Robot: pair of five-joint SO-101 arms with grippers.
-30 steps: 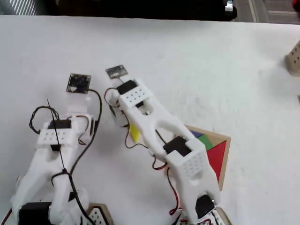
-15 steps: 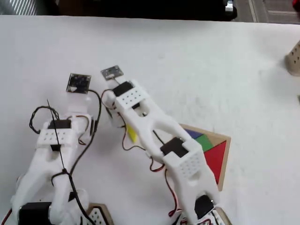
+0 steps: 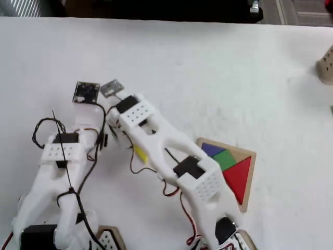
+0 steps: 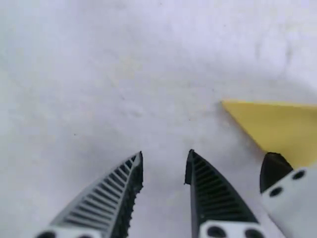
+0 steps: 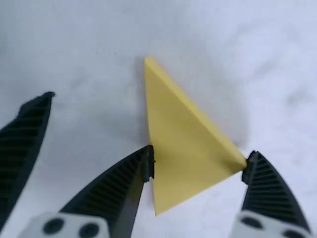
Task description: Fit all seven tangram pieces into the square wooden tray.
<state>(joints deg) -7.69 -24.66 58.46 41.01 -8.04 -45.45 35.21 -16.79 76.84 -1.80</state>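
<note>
A flat yellow triangular tangram piece (image 5: 185,144) is held above the white table, to the left of the tray, its edges pinched by the right gripper (image 5: 198,161). The square wooden tray (image 3: 250,174) lies flat, turned at an angle. In it sit a blue piece (image 3: 210,149), a green piece (image 3: 225,159) and a red triangle (image 3: 238,177), edge to edge.

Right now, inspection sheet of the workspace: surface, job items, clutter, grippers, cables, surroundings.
Surface: white table.
Job's things: wooden tray holds blue piece, green piece, red piece; yellow triangle held above the table outside it.
Clutter: tan perforated object at the table's right edge.
Grippers: right gripper shut on the yellow triangle; left gripper open, empty, close by.
Cables: black cables loop over the left arm; red wires beside the right arm.
Surroundings: dark beyond the far edge, grey at both ends.
</note>
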